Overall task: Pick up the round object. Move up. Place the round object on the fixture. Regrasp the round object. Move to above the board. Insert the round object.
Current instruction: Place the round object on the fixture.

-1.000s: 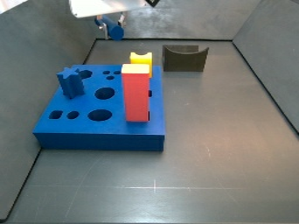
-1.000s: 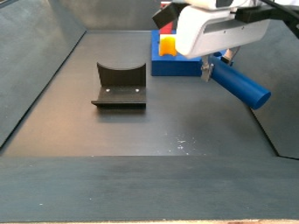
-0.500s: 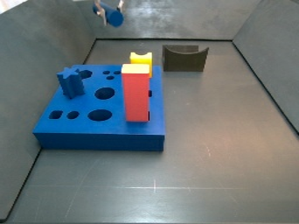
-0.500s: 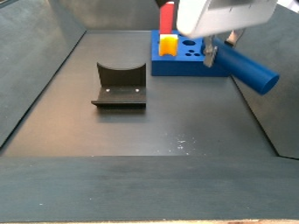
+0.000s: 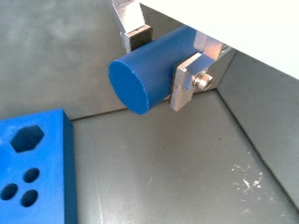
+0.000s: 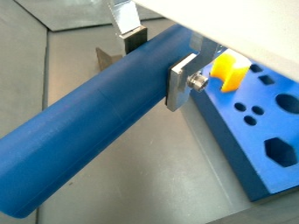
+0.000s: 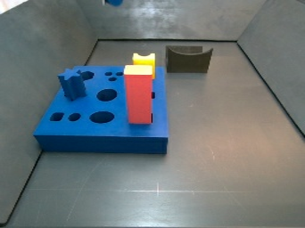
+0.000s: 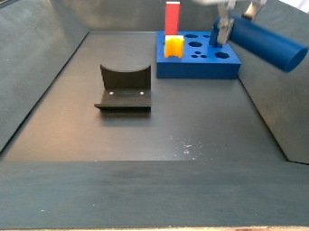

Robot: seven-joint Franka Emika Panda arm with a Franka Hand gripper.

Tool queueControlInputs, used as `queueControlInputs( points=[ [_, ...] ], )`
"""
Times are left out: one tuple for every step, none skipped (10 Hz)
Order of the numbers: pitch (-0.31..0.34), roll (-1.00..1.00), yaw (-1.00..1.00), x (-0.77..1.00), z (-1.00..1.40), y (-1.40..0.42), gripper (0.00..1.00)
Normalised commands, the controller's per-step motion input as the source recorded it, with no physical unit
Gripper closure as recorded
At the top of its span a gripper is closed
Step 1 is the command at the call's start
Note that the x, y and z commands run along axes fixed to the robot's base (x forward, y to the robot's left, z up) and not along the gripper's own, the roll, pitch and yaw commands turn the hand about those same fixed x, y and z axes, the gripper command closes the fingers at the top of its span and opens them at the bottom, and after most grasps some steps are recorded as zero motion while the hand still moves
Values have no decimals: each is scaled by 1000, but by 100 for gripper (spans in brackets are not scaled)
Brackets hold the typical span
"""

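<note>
Clamping the round object (image 6: 111,118) between two silver fingers (image 6: 179,83), tool (image 5: 163,57) up high above the floor, near the top edge in a side view (image 8: 236,16). Rod tilted, well above the board (image 8: 200,61) and well apart from the fixture (image 8: 125,87). Red block (image 7: 139,96) and yellow block (image 7: 142,64) standing in the board

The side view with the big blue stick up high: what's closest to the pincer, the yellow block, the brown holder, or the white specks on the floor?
The pincer hangs high at the back, shut on the round object.
1. Yellow block, on the board just beside it.
2. Fixture, mid-floor.
3. White specks, nearest the camera.
</note>
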Motion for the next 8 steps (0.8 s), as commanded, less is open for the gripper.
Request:
queueControlInputs(
  points=[
    [-87, 8, -1000, 1000, -209, -113, 100],
    [-87, 4, -1000, 1000, -244, -113, 100],
    [-93, -13, -1000, 1000, -235, -89, 100],
    [-87, -22, -1000, 1000, -217, -85, 100],
    [-76, -52, -1000, 1000, -194, -76, 100],
    [-74, -70, -1000, 1000, -189, -69, 100],
    [-50, -90, -702, 1000, -178, -59, 100],
    [-29, -98, -482, 1000, -166, -56, 100]
  ],
)
